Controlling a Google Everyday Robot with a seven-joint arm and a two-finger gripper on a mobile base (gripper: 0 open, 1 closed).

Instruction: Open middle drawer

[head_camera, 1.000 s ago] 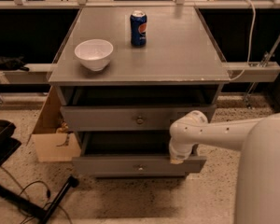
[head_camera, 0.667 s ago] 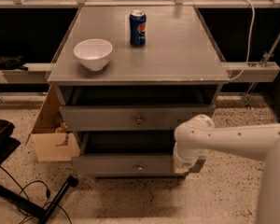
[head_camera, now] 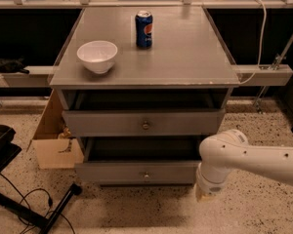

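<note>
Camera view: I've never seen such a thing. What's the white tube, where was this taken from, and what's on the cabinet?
The white tube is a robot arm. Its gripper, the machine's hand, hangs near the floor beside the right end of the middle drawer, the lower of two standing open. I can't see it holding anything. The camera looks down on the cabinet's front; where it is mounted isn't known. On the grey cabinet top sit a white bowl and a blue soda can.

Pincer (head_camera: 203,195) low, just right of drawer (head_camera: 112,172). Arm (head_camera: 254,155) behind it is smooth white plastic with a slight sheen. Drawer front matt grey, knob (head_camera: 145,175) shiny metal. Up-left: bowl (head_camera: 97,56) glossy white, can (head_camera: 144,29) glossy metal, tabletop (head_camera: 185,48) matt grey. Far left: box (head_camera: 56,152) plain brown cardboard. Floor (head_camera: 151,213) below is speckled and stony.
</note>
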